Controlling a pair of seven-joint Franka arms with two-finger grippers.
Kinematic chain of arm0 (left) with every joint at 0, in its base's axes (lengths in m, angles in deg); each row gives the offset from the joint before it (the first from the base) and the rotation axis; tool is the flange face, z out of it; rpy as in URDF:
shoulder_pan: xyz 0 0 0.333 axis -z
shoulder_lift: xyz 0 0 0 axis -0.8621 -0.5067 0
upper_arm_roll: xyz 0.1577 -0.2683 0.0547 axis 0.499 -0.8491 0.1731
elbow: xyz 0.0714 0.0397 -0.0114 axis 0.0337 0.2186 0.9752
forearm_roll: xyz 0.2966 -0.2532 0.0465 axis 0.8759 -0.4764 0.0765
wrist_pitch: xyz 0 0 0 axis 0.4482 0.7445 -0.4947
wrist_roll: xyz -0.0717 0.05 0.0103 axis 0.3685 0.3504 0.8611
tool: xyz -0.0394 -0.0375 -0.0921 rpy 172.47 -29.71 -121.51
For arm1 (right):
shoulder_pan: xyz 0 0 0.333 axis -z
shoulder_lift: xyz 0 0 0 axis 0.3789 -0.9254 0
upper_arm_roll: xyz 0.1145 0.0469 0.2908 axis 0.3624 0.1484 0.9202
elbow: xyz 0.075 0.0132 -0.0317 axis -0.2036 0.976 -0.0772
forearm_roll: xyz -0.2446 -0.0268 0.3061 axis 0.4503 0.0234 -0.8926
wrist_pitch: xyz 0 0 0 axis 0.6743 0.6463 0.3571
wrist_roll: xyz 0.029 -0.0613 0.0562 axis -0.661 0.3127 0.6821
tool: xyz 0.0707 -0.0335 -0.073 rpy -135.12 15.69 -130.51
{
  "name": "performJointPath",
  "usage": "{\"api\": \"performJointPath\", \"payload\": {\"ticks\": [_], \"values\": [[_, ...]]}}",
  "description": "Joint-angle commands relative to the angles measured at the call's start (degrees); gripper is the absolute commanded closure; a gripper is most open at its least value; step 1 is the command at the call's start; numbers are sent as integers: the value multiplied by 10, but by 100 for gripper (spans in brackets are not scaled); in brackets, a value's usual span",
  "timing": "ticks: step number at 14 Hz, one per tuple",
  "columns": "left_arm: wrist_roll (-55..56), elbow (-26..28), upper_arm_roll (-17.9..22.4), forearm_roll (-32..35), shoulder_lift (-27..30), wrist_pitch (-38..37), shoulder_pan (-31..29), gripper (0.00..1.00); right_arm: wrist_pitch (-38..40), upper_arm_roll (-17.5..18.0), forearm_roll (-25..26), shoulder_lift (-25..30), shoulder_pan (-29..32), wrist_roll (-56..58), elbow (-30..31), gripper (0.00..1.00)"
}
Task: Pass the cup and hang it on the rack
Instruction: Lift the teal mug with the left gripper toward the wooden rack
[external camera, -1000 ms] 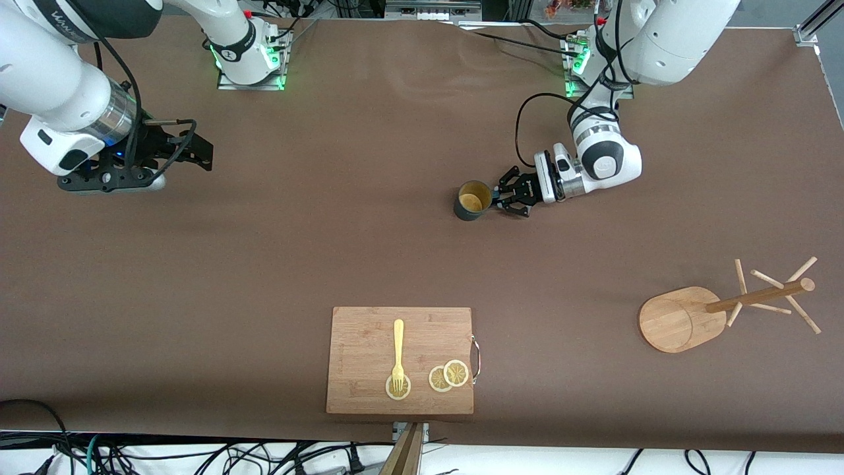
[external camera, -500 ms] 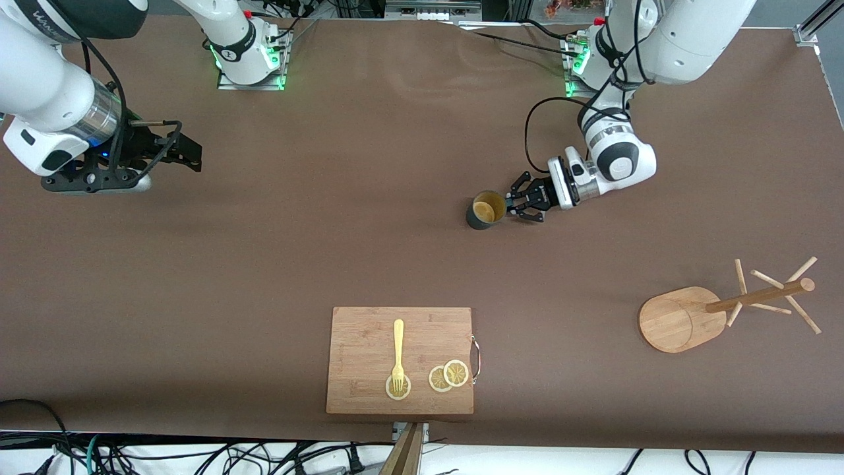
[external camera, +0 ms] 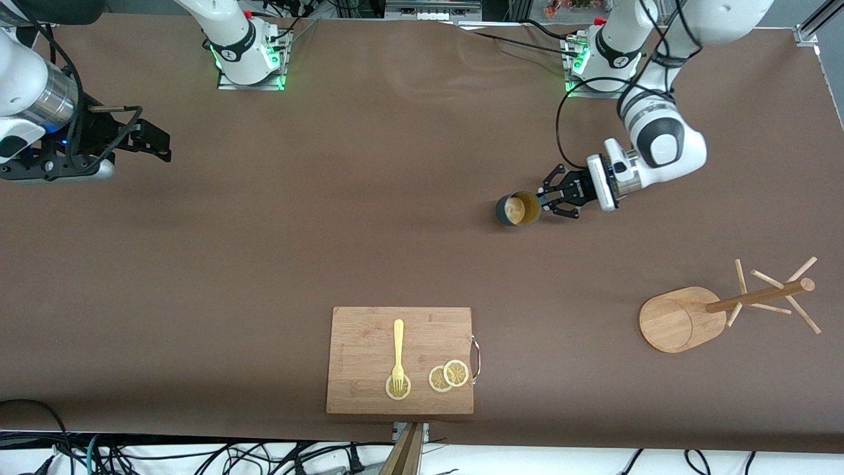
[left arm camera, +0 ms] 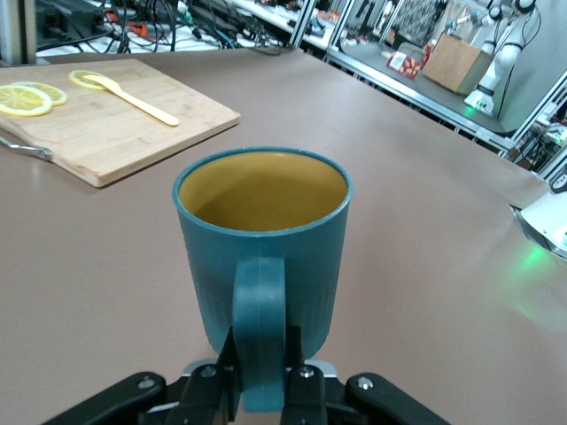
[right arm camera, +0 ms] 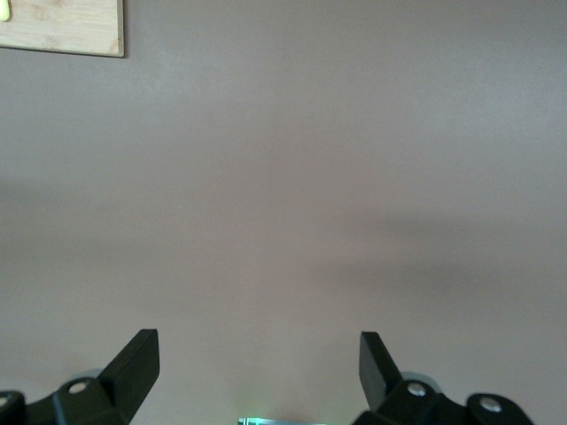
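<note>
The dark teal cup [external camera: 517,209] with a yellowish inside hangs tilted in the air over the bare table. My left gripper [external camera: 542,198] is shut on its loop handle [left arm camera: 260,332]; the cup [left arm camera: 262,241] fills the left wrist view. The wooden rack [external camera: 679,318], with an oval base, a pole [external camera: 758,296] and thin pegs, stands near the left arm's end, nearer the front camera than the cup. My right gripper [external camera: 158,146] is open and empty in the air over the right arm's end; its fingertips [right arm camera: 140,359] show in the right wrist view over bare table.
A rectangular wooden cutting board [external camera: 369,343] lies near the front edge, holding a yellow fork [external camera: 397,349] and lemon slices [external camera: 449,376]. The board also shows in the left wrist view [left arm camera: 106,124]. The two arm bases stand along the back edge.
My left gripper has carried the cup toward the left arm's end of the table and tilted it more. My right gripper has drawn back toward the right arm's end.
</note>
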Motion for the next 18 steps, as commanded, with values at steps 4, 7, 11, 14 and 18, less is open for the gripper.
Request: {"api": "performJointPath", "payload": {"ticks": [4,7,11,14,18], "values": [[263,15,-11,198,124,-136,-141,100,9,7,4,-8,4,6,-26,0],[349,5,-4,222,125,-201,-214,100,10,10,7,-5,2,7,-35,0],[480,-66,41,294,113,-266,-256,100,12,6,6,-1,2,10,-42,0],[596,-98,59,310,105,-303,-285,100,13,8,5,7,2,3,-43,0],[710,-153,83,300,37,-346,-321,100,2,11,7,18,0,12,-47,0]]}}
